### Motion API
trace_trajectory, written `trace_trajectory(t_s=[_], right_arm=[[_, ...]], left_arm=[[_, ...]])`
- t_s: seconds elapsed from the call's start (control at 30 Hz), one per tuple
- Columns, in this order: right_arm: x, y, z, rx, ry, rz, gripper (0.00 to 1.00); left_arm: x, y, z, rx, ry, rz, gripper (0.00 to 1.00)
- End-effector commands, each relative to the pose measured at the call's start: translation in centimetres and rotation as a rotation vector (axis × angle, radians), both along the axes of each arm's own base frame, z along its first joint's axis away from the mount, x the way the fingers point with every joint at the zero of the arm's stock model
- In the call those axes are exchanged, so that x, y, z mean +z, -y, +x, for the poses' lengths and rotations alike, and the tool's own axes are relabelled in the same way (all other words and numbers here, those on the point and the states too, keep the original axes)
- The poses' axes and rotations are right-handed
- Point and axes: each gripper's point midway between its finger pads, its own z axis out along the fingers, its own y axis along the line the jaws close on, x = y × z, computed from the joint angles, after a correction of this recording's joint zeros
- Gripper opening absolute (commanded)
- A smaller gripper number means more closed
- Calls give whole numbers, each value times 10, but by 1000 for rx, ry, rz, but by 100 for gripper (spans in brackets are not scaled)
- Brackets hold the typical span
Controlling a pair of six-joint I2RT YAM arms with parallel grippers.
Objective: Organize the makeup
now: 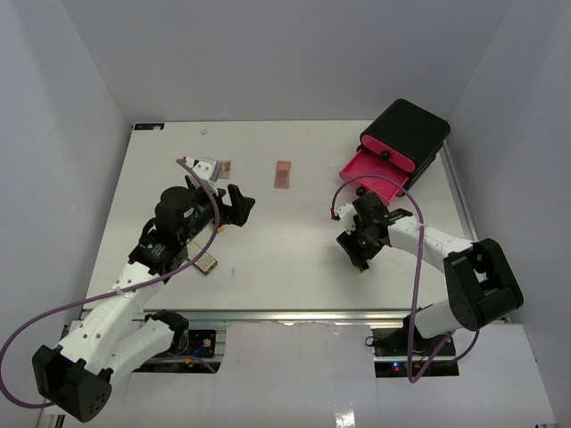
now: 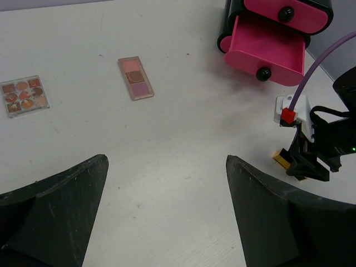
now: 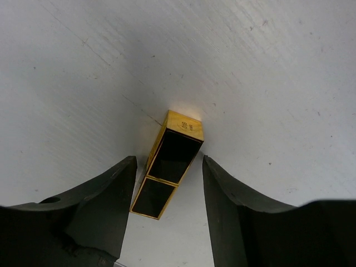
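While astride lipstick (image 3: pixel 169 167), jaws barely clear.

Black, gold and pink on a white table (image 1: pixel 294 259)

We see a glossy black lipstick (image 3: pixel 169 167) edged in gold, its end cap plain gold with small dark print. At 1 o'clock in the overhead view, the box (image 1: pixel 412 125) is black, with hot-pink drawers (image 1: pixel 366 169) and black knobs (image 2: pixel 263 73). At 11 o'clock, 1 clear palette (image 2: pixel 23 95) carries 9 orange-brown pans. At 12 o'clock, 1 tan-pink palette (image 2: pixel 135 78) holds pink, brown and mauve.
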Motion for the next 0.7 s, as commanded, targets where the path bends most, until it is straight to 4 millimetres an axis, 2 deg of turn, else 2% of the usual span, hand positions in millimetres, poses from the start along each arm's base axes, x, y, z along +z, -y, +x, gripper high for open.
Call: trace_trajectory(t_s=[0.0, 0.2, 0.33, 0.43, 0.57, 0.67], right_arm=[[7, -8, 5, 25, 14, 19, 47], [15, -12, 5, 62, 18, 33, 23], [38, -20, 10, 150, 50, 65, 13], [80, -32, 21, 229, 147, 122, 12], [151, -39, 48, 299, 381, 160, 12], [191, -31, 71, 260, 518, 135, 12]], left_arm=[[2, -3, -1, 6, 17, 5, 98], [0, -4, -1, 11, 16, 8, 98], [-1, -5, 0, 18, 15, 11, 98], [-4, -5, 1, 19, 6, 16, 98], [-10, -4, 3, 18, -11, 26, 98], [-12, -4, 4, 20, -16, 30, 98]])
